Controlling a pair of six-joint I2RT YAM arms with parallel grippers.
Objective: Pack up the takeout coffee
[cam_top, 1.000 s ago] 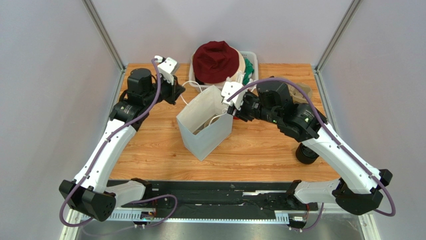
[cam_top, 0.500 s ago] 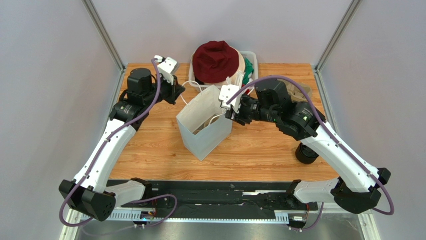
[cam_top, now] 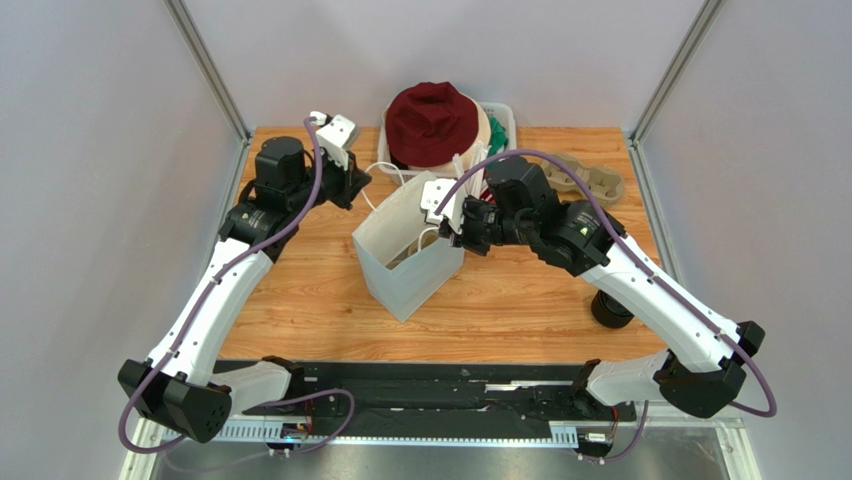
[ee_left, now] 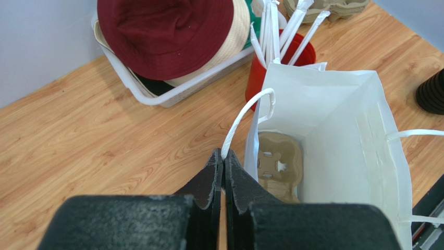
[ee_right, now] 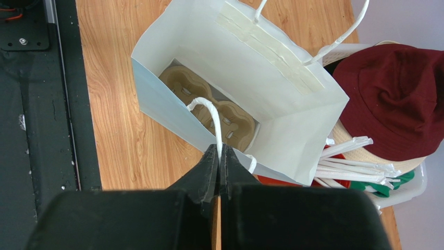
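A white paper bag [cam_top: 405,275] stands open mid-table with a brown cup carrier [ee_right: 229,117] lying in its bottom. My left gripper [ee_left: 224,153] is shut on the bag's left handle loop [ee_left: 245,112] at the bag's far-left corner. At the right rim, my right gripper [ee_right: 219,148] is shut on the other handle loop [ee_right: 211,112]. A dark ribbed cup [cam_top: 612,310], likely the takeout coffee, stands near the table's front right. My right arm partly hides it, and its top does not show.
A white basket [cam_top: 503,112] at the back holds a maroon hat [cam_top: 432,120] and other hats. A red cup [ee_left: 255,78] full of wrapped straws stands between basket and bag. A second cup carrier [cam_top: 590,180] lies at the back right.
My right gripper moved left to the bag's rim and shut on its handle loop. The carrier at the back right came into view. The left arm stayed put.
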